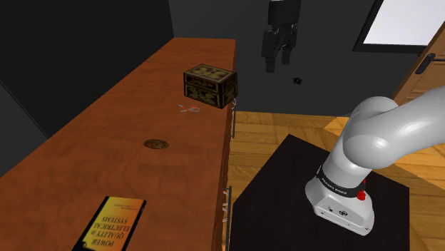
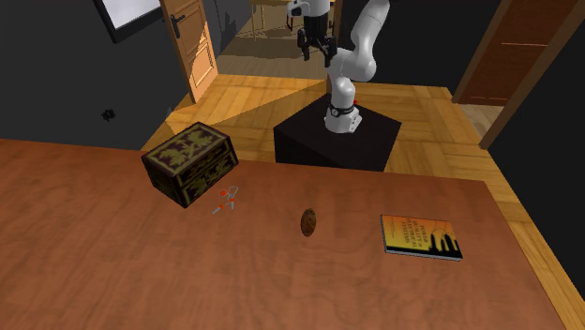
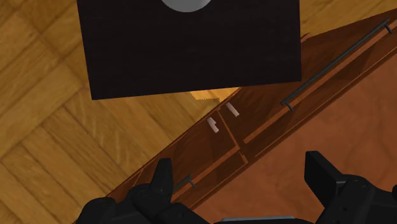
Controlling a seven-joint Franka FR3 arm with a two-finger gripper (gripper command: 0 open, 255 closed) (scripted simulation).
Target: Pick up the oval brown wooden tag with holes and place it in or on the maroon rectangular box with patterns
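The oval brown tag (image 1: pixel 155 144) (image 2: pixel 307 222) lies flat on the long wooden table (image 1: pixel 85 164), about midway along it. Farther along stands the dark box with yellowish patterns (image 1: pixel 210 85) (image 2: pixel 190 162), lid shut. My gripper (image 1: pixel 279 63) (image 2: pixel 316 52) hangs high in the air beyond the table's edge, over the floor beside the stand, far from both tag and box. Its fingers (image 3: pixel 162 181) stand apart and open with nothing between them (image 3: pixel 242 175). In the wrist view, the table's front with its drawer handles (image 3: pixel 331 63) lies below the hand.
A yellow and black book (image 1: pixel 110 224) (image 2: pixel 421 236) lies on the table past the tag, away from the box. A few small red and pale bits (image 1: pixel 189 109) (image 2: pixel 225 200) lie by the box. The black stand (image 2: pixel 337 141) (image 3: pixel 191 51) sits on parquet floor.
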